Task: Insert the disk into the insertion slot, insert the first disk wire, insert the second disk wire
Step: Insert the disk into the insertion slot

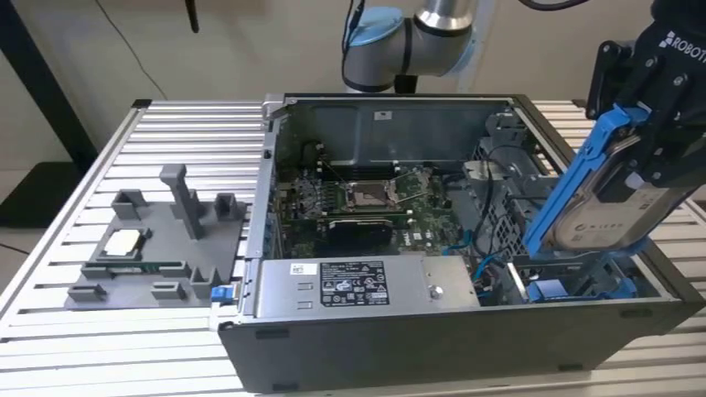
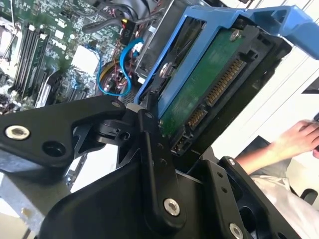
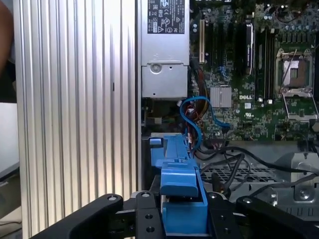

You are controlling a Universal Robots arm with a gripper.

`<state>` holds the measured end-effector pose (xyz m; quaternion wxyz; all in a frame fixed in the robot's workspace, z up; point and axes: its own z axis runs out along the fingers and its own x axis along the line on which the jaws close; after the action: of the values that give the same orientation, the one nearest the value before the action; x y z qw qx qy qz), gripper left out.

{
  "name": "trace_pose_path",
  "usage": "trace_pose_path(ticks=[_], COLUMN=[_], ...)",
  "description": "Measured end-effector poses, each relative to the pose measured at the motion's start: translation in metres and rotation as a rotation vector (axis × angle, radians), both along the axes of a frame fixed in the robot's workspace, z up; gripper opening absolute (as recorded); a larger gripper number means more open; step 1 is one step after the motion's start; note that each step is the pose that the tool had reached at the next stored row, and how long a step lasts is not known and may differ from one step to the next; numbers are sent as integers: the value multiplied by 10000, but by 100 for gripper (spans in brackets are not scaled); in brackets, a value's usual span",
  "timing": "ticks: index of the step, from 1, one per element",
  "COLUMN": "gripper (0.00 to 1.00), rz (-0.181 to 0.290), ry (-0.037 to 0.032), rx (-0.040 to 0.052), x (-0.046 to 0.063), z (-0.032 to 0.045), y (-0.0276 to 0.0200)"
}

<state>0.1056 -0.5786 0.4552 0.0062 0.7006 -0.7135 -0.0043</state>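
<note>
Disk (image 1: 612, 198) gripped above the open computer case (image 1: 441, 347).
The hand (image 1: 649, 149) is closed on the disk, with its fingers (image 2: 149, 134) clamping the blue caddy frame (image 3: 180, 191) from both sides. The disk hangs tilted below the hand, its connector end nearest the hand and its lower end just above the insertion slot (image 1: 574, 285). Beyond the hand lie the motherboard (image 3: 249, 74), blue cables (image 3: 192, 117) and power-supply box (image 3: 162, 50). The case rests on the bench (image 1: 165, 132).

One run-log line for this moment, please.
claw shut on disk | disk tilted, above computer case, exterior view's right | not yet inserted
</note>
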Motion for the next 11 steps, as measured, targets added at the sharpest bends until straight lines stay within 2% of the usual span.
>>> trace_pose_path(ticks=[4, 11], gripper=[33, 33], rz=[0, 0], ry=[-60, -64], rx=[0, 0], x=[0, 0], z=[-38, -54], y=[0, 0])
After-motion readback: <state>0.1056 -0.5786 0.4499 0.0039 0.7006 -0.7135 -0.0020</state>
